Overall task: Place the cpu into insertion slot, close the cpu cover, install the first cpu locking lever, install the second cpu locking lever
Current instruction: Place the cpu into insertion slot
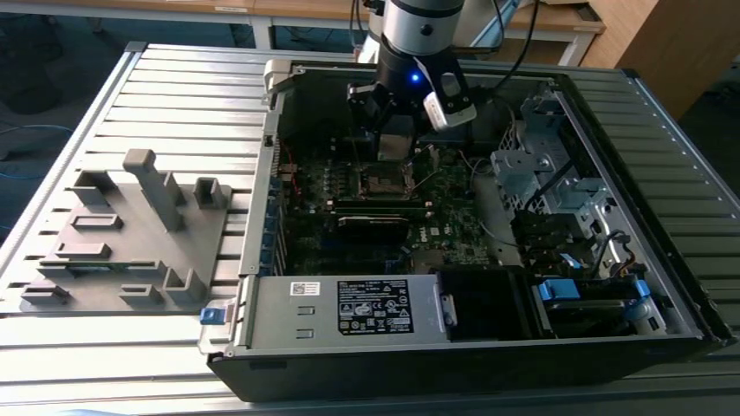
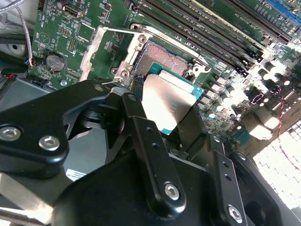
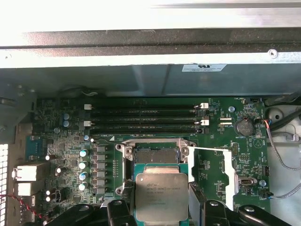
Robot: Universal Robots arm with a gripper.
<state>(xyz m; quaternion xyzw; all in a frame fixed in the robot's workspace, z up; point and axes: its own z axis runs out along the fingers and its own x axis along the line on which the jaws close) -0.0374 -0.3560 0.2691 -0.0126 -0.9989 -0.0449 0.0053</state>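
Observation:
My gripper (image 1: 393, 146) hangs inside the open computer case, shut on the cpu (image 3: 161, 190). The cpu is a thin square chip with a silvery face (image 2: 165, 100), pinched between the black fingers (image 2: 141, 136). It is held just over the insertion slot (image 3: 156, 154), which lies uncovered with its dark contact field (image 2: 162, 59) showing; the chip covers one half of it. The cpu cover (image 2: 99, 49) stands swung open beside the slot. In the exterior view the slot (image 1: 386, 182) sits right beneath the gripper.
Long black memory slots (image 3: 146, 117) run alongside the socket. A coin battery (image 3: 244, 126) and loose cables (image 3: 282, 155) lie near the cover. A grey fixture block (image 1: 127, 234) sits on the exterior view's left; the power supply (image 1: 347, 305) and drive cage (image 1: 543, 173) bound the board.

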